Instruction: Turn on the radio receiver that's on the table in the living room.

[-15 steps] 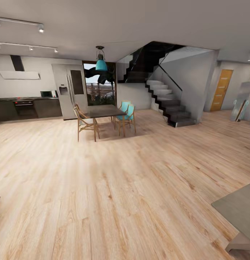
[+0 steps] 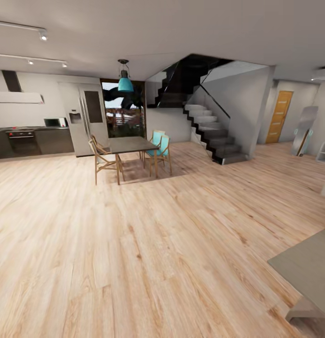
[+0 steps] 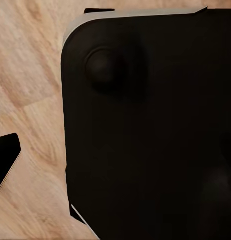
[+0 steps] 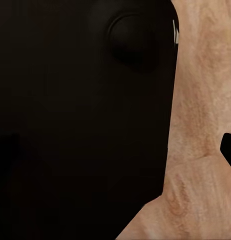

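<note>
One worktop corner: grey worktop [image 2: 306,267] at four o'clock, radio unseen.
Pincers: cannot tell whether spread or pressed.

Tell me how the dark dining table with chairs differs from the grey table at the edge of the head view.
The dining table stands far off near the kitchen, ringed by wooden chairs; the grey table is close, at the view's lower right, cut off by the frame, no chairs visible. The dining table's top is darker; the grey table's is paler. Both stand on the wood floor.
</note>
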`<state>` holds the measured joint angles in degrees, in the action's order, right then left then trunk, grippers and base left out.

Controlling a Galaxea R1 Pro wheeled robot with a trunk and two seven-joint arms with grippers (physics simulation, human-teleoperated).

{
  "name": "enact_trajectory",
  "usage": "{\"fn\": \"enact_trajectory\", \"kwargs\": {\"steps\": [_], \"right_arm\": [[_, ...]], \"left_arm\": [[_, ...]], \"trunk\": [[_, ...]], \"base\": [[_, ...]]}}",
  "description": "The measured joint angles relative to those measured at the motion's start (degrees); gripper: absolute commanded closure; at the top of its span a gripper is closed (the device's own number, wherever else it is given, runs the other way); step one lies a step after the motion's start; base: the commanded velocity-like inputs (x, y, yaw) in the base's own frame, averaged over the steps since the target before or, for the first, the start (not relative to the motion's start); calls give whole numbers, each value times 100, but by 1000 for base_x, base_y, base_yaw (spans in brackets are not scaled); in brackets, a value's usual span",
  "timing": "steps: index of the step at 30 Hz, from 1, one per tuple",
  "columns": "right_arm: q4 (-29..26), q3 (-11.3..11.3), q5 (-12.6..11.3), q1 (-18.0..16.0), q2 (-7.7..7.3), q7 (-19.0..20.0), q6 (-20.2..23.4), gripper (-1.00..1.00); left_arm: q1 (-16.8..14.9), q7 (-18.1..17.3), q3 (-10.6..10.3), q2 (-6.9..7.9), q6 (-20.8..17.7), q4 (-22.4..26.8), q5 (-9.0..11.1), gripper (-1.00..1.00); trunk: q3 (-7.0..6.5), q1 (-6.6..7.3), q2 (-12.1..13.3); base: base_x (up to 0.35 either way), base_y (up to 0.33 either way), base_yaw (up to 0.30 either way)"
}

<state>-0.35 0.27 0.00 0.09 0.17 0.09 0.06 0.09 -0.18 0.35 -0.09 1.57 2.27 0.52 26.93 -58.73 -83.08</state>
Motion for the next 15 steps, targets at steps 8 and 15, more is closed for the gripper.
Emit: {"fn": "enact_trajectory", "kwargs": {"steps": [8, 15], "right_arm": [[0, -2, -8, 0, 0, -1, -38, -100], [0, -1, -9, 0, 0, -1, -41, -100]], "left_arm": [[1, 0, 0, 0, 1, 1, 1, -100], [0, 0, 0, 0, 1, 1, -1, -100]], "trunk": [[0, 0, 0], [0, 0, 0]], "base": [[0, 0, -281], [0, 0, -286]]}}
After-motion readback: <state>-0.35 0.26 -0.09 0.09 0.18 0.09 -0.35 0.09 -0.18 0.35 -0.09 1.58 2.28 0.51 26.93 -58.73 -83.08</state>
